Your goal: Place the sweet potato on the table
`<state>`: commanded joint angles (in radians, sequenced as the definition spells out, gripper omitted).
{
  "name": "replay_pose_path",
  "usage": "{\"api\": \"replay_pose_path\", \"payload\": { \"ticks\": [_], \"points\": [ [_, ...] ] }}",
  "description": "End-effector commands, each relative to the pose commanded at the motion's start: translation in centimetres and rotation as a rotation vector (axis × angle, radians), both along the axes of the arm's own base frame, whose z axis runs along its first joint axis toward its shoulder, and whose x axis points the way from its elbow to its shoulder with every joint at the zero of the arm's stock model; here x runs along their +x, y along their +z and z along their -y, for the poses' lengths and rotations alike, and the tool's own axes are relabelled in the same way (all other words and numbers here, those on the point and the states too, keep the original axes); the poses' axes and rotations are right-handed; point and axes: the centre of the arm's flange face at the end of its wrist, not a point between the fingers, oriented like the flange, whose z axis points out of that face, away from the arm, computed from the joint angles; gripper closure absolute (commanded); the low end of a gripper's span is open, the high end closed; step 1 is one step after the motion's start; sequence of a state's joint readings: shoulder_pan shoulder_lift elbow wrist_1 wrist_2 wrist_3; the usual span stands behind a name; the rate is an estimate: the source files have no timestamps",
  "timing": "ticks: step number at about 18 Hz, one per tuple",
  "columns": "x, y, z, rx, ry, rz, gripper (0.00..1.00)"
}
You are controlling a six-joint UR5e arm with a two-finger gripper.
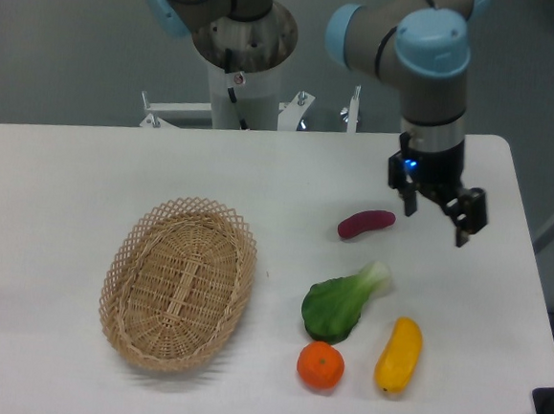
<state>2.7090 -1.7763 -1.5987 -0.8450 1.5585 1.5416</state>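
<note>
The sweet potato (366, 224), small, maroon and finger-like, lies on the white table (77, 191) right of centre. My gripper (437, 224) hangs just right of it, above the table, with its two fingers spread apart and nothing between them. It does not touch the sweet potato.
An oval wicker basket (178, 282) sits left of centre with nothing in it. A green leafy vegetable (339, 303), a round orange fruit (320, 365) and a yellow oblong vegetable (399, 355) lie near the front edge. The arm's base (242, 70) stands behind the table.
</note>
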Motion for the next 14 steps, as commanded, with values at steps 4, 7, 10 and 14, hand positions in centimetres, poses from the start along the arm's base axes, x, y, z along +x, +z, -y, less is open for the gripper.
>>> {"api": "replay_pose_path", "payload": {
  "ticks": [4, 7, 10, 14],
  "points": [
    [-2.1, 3.3, 2.0, -0.024, 0.024, 0.054, 0.00],
    [-3.2, 3.9, 4.3, -0.082, -0.066, 0.062, 0.00],
    [-3.7, 4.3, 6.7, -0.073, -0.103, 0.093, 0.00],
    [-3.9, 4.4, 7.0, -0.061, -0.110, 0.098, 0.00]
  ]
}}
